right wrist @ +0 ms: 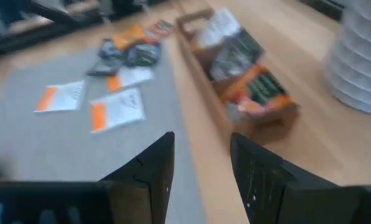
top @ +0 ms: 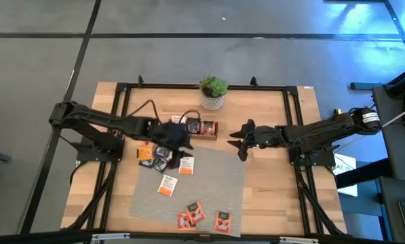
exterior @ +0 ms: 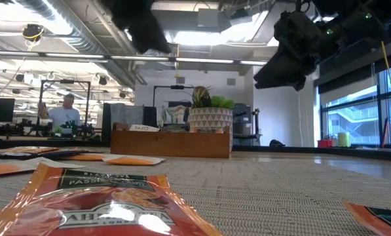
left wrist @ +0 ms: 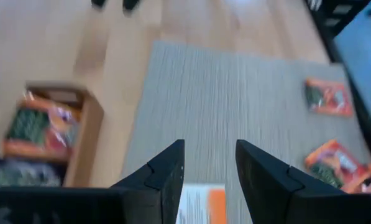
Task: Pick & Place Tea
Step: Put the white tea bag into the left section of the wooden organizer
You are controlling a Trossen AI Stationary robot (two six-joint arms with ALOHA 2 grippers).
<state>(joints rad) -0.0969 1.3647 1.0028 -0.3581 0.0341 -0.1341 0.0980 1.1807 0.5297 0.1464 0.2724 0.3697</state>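
White-orange tea packet (left wrist: 199, 204) — below left fingers (left wrist: 163, 180) | fingers released, holding nothing

The dark left arm reaches in from its side toward the table's middle, its left gripper (left wrist: 210, 168) pointing down with fingers parted and nothing between them. The dark right arm extends opposite it, its right gripper (right wrist: 201, 162) likewise parted and empty.
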